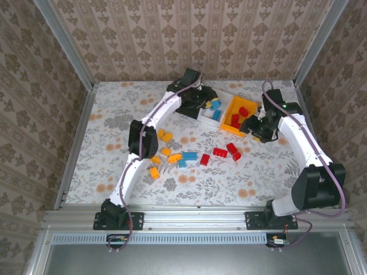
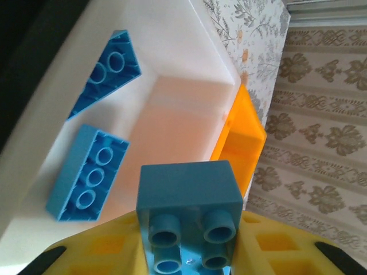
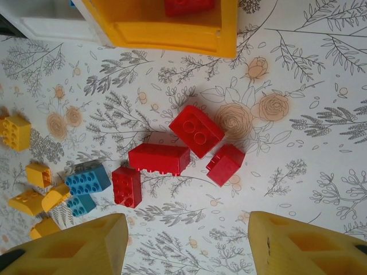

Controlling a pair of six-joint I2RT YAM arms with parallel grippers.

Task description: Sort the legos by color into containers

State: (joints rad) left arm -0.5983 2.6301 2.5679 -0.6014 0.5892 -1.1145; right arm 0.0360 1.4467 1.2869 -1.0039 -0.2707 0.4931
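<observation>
Your left gripper [image 2: 191, 255] has its yellow fingers [image 2: 86, 252] clamped on a blue brick [image 2: 189, 203], one finger on each side of it. The brick hangs above the open white bin [image 2: 172, 51]. Two more blue bricks already lie in that bin: one [image 2: 87, 172] flat with its hollow underside up, the other [image 2: 109, 66] leaning against a wall. The orange bin [image 2: 241, 143] stands right against the white one, on the side toward your right arm, and the overhead view shows red bricks [image 1: 236, 117] inside it.

Your right gripper [image 3: 189, 246] has its fingers wide apart with nothing between them. It hovers over the flowered table [image 3: 309, 103], just on the near side of the orange bin. Below it lie four loose red bricks, close together — a wide one [image 3: 196, 130], a long one [image 3: 159, 158], a small one [image 3: 225, 164] and another small one [image 3: 127, 186]. Toward the left arm from these are two loose blue bricks [image 3: 87, 179], one touching the other. Beyond those a scatter of yellow bricks [image 3: 15, 132] is spread on the table.

In the overhead view, all the loose bricks sit in a band across the middle of the table, between the two arms. Yellow is toward the left, blue in the middle and red toward the right.
</observation>
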